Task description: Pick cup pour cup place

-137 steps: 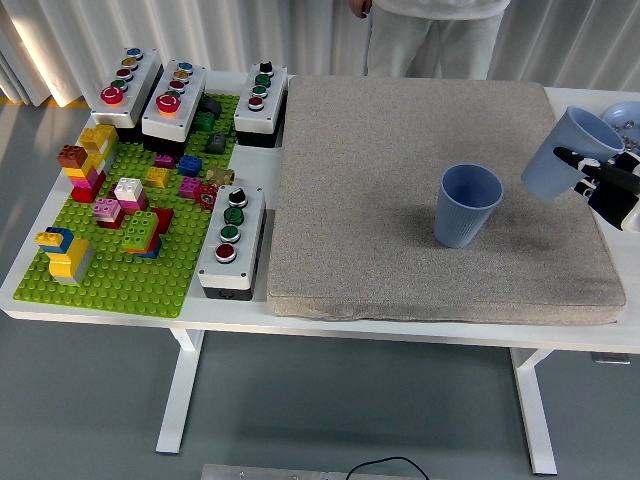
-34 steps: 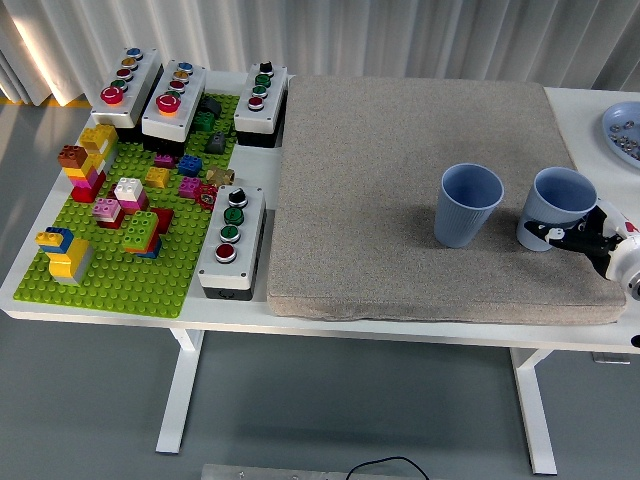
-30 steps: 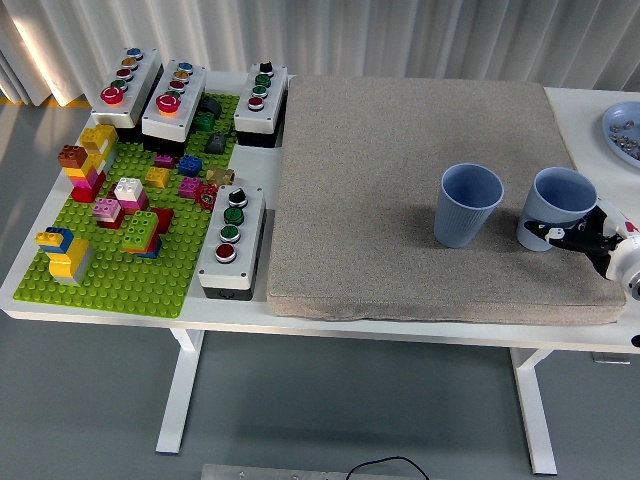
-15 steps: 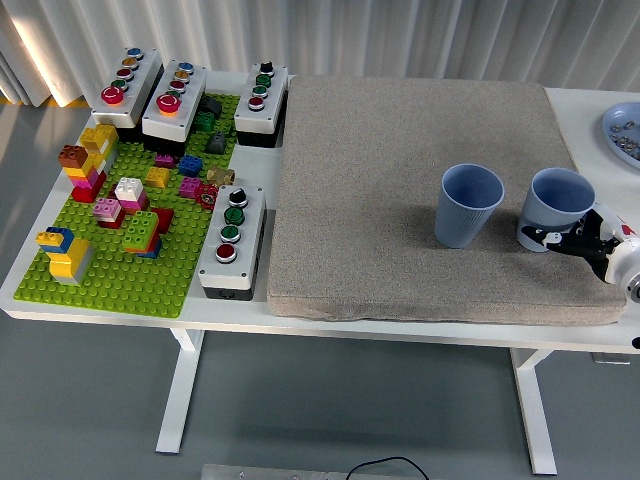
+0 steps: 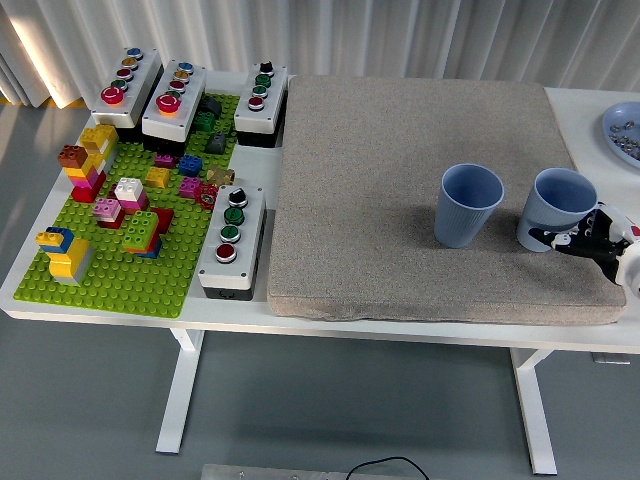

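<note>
We see only our right hand, entering low at the right edge, near the front of the scene. Its black fingers reach leftward, curled around the lower body of the right blue cup. The white wrist sits at the frame's edge.

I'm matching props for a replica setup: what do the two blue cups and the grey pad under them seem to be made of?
Both blue cups, left cup and right cup, look like matte moulded plastic, with fine vertical ribs and no gloss; paper isn't excluded. The grey pad looks like felt or low-pile carpet: speckled, fuzzy, soft rounded edges.
</note>
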Robot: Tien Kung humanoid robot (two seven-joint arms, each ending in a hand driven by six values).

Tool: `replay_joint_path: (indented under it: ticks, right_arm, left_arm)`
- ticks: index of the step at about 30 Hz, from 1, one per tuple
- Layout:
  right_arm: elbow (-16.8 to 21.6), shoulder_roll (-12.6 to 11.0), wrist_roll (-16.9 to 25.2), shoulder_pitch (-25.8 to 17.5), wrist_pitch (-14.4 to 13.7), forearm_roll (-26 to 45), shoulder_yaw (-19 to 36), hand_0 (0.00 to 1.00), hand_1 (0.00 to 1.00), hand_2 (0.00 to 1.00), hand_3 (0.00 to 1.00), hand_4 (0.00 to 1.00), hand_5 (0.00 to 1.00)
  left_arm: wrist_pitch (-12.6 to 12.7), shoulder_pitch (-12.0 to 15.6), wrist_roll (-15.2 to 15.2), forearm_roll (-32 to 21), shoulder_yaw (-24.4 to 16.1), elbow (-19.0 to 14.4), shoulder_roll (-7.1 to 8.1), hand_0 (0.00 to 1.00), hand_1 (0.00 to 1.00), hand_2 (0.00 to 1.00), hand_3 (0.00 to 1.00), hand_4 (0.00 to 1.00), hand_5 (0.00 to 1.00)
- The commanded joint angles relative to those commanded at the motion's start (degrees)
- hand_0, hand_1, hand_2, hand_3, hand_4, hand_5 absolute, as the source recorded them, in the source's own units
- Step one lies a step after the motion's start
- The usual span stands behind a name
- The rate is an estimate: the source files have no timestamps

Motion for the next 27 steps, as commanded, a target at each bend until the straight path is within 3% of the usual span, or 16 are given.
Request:
replay_joint_path:
  ticks: [27]
  right_arm:
    - [9.26,-5.0,-1.16,-9.1,0.56,0.17,5.84,0.962,0.925,0.998,0.998,0.904,0.28]
  left_arm:
    - [-0.01,0.34,0.23,1.21,-1.61,0.0,0.15,0.731,0.774,0.823,0.677,0.508,0.953]
